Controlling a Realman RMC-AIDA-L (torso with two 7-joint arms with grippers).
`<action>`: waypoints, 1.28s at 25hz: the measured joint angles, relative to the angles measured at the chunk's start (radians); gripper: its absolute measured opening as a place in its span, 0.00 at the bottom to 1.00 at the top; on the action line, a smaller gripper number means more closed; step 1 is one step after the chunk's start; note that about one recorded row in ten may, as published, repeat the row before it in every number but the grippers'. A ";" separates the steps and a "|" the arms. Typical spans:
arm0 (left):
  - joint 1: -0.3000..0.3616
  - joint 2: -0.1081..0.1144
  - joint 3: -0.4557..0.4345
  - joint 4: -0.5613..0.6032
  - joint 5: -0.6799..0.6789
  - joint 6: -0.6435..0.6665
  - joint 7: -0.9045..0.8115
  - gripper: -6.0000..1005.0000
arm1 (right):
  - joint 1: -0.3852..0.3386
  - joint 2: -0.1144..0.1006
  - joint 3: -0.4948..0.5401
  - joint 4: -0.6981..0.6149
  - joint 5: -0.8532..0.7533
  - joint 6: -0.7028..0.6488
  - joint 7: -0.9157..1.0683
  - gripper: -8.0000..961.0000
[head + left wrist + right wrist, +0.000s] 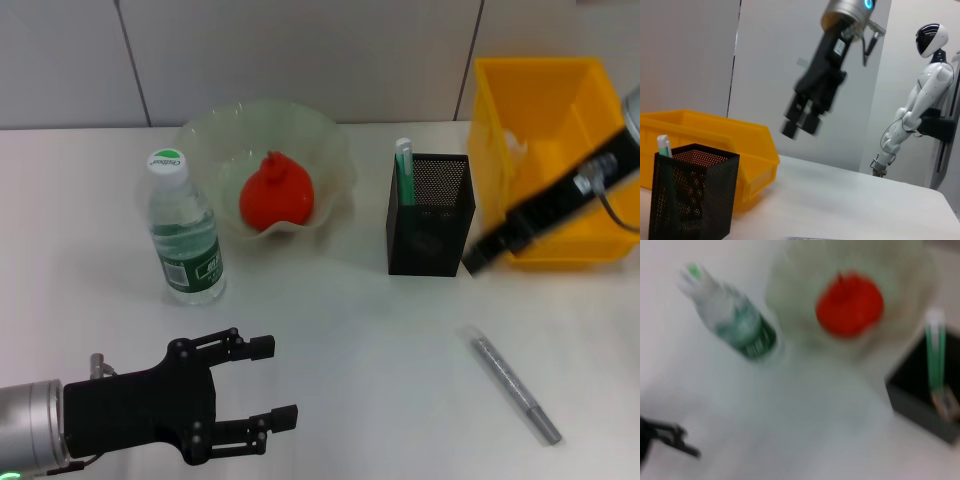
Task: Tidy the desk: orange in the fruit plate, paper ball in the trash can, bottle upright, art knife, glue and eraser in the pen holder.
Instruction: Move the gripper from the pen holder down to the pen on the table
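The orange (pixel 277 192) lies in the pale-green fruit plate (pixel 325 140) at the back. The bottle (pixel 186 238) stands upright left of the plate. The black mesh pen holder (pixel 430 220) holds a green glue stick (pixel 404 162). In the right wrist view a beige block, the eraser (pixel 946 404), shows inside the holder. A grey art knife (pixel 515 388) lies on the table front right. A pale lump, the paper ball (pixel 515 140), sits in the yellow trash can (pixel 560 235). My right gripper (pixel 480 255) hovers between holder and can. My left gripper (pixel 280 380) is open and empty at the front left.
The white table (pixel 350 340) runs back to a grey panel wall. A white humanoid robot (pixel 922 100) stands far beyond the table in the left wrist view. The trash can (pixel 715 135) stands to the right of the pen holder (pixel 695 200).
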 joint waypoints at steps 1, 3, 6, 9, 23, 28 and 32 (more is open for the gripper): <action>0.000 0.000 0.000 0.000 0.000 0.000 0.000 0.80 | -0.001 0.009 -0.030 0.019 -0.074 -0.013 0.018 0.72; 0.000 0.000 0.000 0.000 0.000 0.000 -0.001 0.80 | -0.001 0.012 -0.049 0.039 -0.108 -0.013 0.024 0.73; 0.000 0.000 0.000 0.000 -0.001 0.000 -0.004 0.80 | 0.000 0.023 -0.111 0.130 -0.196 0.009 0.032 0.73; 0.000 0.001 0.000 0.000 -0.001 -0.002 -0.004 0.80 | 0.000 0.027 -0.133 0.152 -0.211 0.033 0.032 0.71; -0.002 0.001 0.000 0.000 0.000 -0.004 -0.005 0.80 | 0.020 0.035 -0.261 0.304 -0.165 0.205 0.034 0.67; 0.000 0.000 0.000 -0.003 0.001 -0.002 -0.001 0.80 | 0.022 0.035 -0.289 0.342 -0.155 0.243 0.034 0.65; 0.000 0.000 0.000 -0.005 0.003 -0.001 0.003 0.80 | 0.016 0.037 -0.302 0.349 -0.153 0.258 0.034 0.63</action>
